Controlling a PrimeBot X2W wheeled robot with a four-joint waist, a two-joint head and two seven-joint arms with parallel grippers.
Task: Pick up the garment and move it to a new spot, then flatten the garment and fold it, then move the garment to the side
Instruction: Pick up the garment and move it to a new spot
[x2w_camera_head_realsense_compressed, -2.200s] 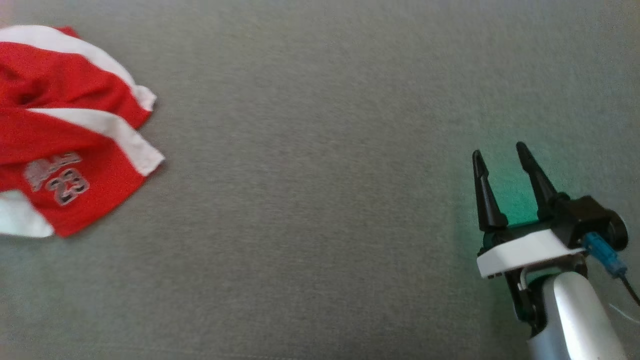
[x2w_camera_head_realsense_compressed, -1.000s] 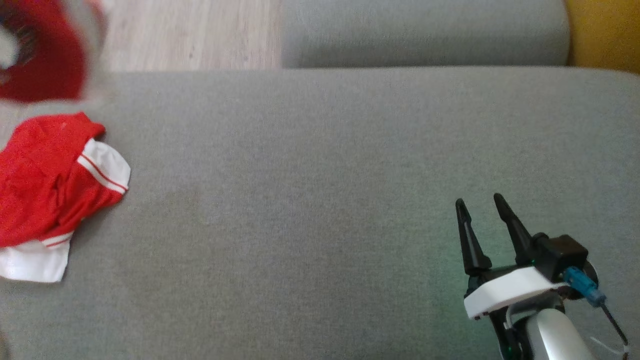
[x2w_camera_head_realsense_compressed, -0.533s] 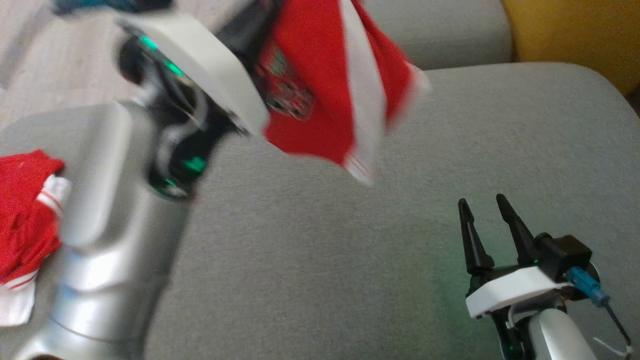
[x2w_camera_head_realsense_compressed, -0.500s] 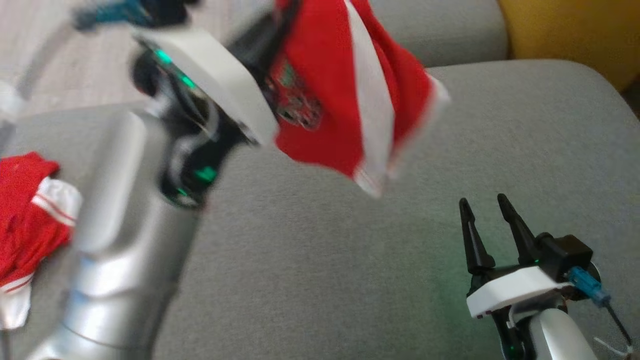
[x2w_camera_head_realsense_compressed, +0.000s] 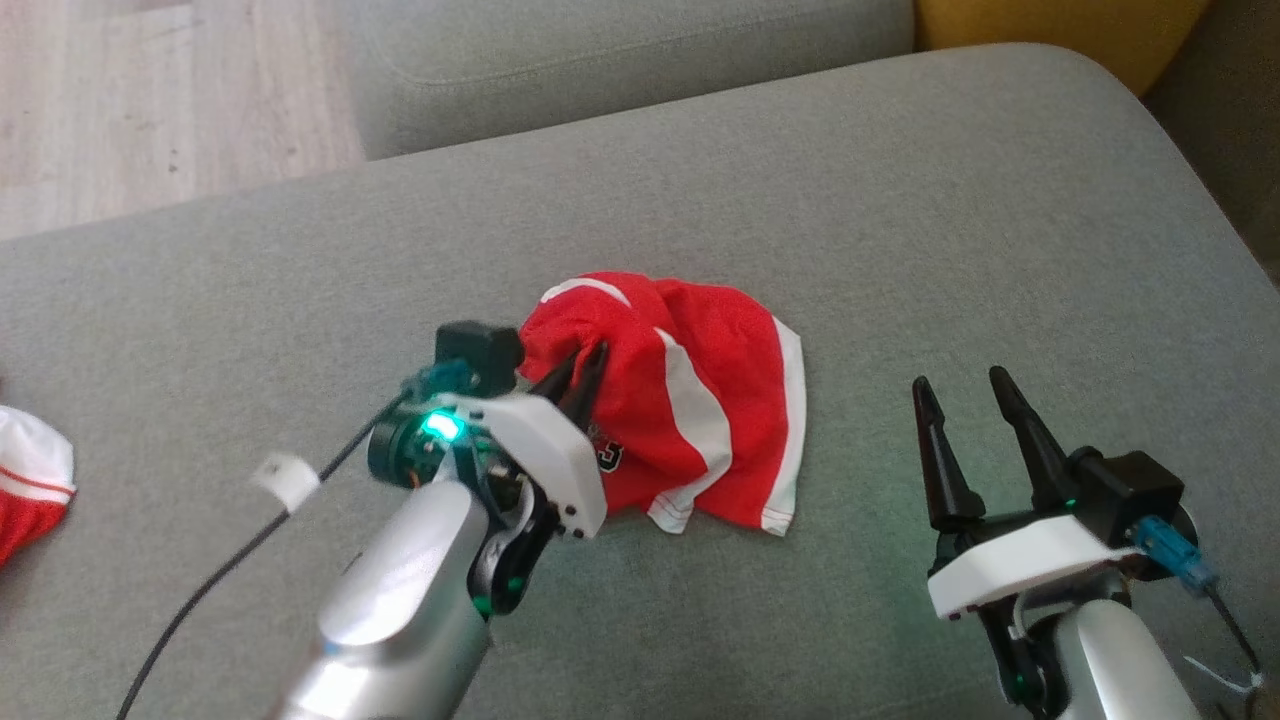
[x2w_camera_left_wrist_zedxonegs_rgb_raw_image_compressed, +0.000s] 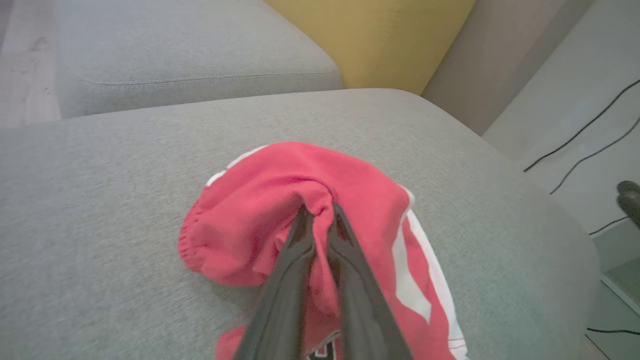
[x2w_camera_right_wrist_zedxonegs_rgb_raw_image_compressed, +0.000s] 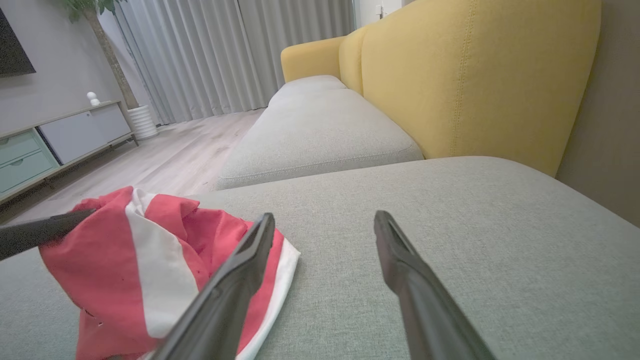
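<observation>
The red and white garment (x2w_camera_head_realsense_compressed: 700, 400) lies bunched up in the middle of the grey sofa seat (x2w_camera_head_realsense_compressed: 900, 200).
The left end effector (x2w_camera_head_realsense_compressed: 585, 358) has its two fingers pinched together on a red fold of the garment. The right end effector (x2w_camera_head_realsense_compressed: 960, 385) is off to the right, not touching the garment, with its fingers wide apart. Another red and white cloth (x2w_camera_head_realsense_compressed: 30, 480) peeks in at the far left.

A broad grey fabric sofa cushion (x2w_camera_head_realsense_compressed: 900, 200) lies beside a second grey cushion (x2w_camera_right_wrist_zedxonegs_rgb_raw_image_compressed: 320, 130). A mustard-yellow upholstered backrest (x2w_camera_right_wrist_zedxonegs_rgb_raw_image_compressed: 475, 75) stands behind them, with pale wooden floor (x2w_camera_head_realsense_compressed: 150, 100) and grey curtains (x2w_camera_right_wrist_zedxonegs_rgb_raw_image_compressed: 225, 50) beyond.
</observation>
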